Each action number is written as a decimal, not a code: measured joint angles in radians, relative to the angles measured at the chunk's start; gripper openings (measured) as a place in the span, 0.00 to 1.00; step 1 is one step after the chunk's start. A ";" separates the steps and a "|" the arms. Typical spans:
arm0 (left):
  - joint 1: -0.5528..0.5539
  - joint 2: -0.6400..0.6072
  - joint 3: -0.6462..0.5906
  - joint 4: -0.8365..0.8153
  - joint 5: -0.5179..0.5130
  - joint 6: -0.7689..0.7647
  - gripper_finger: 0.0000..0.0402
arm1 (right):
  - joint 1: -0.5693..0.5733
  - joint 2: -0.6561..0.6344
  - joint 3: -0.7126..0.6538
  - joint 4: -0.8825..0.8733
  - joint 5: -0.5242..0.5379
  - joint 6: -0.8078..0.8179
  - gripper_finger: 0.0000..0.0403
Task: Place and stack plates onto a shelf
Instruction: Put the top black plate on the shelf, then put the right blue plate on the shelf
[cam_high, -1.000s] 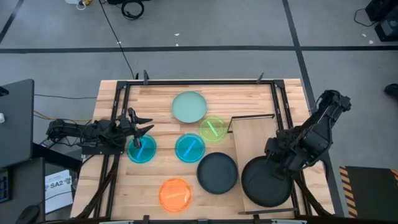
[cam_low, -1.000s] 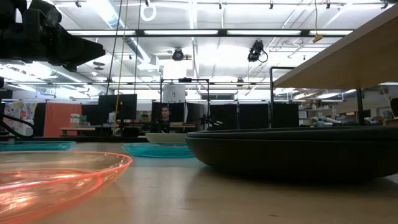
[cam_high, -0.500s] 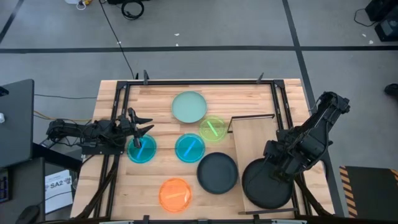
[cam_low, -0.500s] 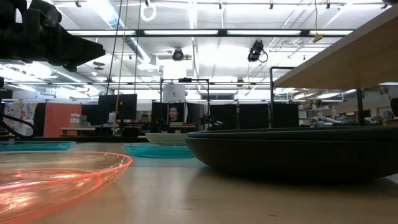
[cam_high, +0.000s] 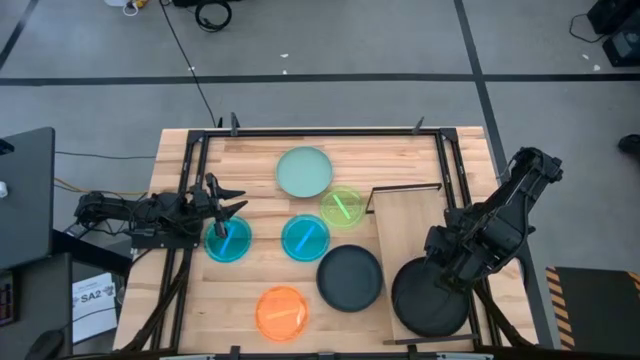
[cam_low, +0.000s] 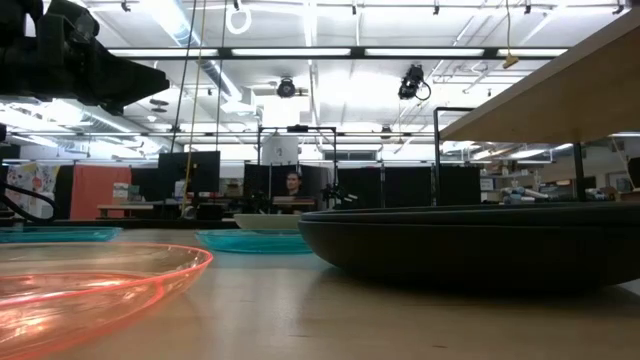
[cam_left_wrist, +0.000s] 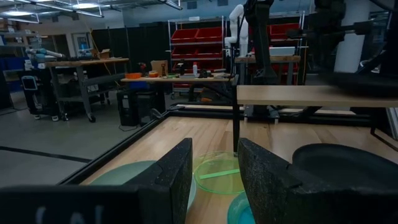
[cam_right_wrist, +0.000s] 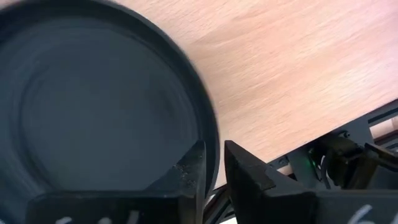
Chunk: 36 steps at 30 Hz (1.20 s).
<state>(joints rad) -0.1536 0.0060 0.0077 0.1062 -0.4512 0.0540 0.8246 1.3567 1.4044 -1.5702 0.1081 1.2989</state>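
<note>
Planked tabletop (cam_high: 250, 290) noted beneath me, bordered by a black metal frame (cam_high: 320, 131); grey floor (cam_high: 330, 40) crossed by dark tape lines; red bin shelving (cam_left_wrist: 199, 46) and cluttered workbenches (cam_left_wrist: 87, 62) beyond; a seated person (cam_low: 293, 186) at monitors.

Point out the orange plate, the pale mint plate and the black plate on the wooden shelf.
orange plate (cam_high: 282, 312): high view, its centre.
pale mint plate (cam_high: 304, 172): high view, its centre.
black plate (cam_high: 425, 305): high view, bare lower part, below the right arm.

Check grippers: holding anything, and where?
Left gripper holds nothing. Right gripper is at the rim of the black plate on the shelf; a grip can't be confirmed.
</note>
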 joint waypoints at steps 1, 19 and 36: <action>0.000 0.000 0.000 0.000 0.000 0.000 0.34 | 0.000 0.000 0.000 -0.002 0.000 0.010 0.18; 0.000 0.000 0.000 0.000 0.000 0.000 0.34 | 0.000 0.000 0.000 -0.001 -0.016 0.018 0.44; 0.000 0.000 0.000 0.005 0.000 0.000 0.34 | 0.000 0.000 0.000 -0.001 0.003 0.007 0.45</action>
<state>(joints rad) -0.1535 0.0063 0.0074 0.1114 -0.4511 0.0544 0.8246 1.3567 1.4044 -1.5711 0.1112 1.3064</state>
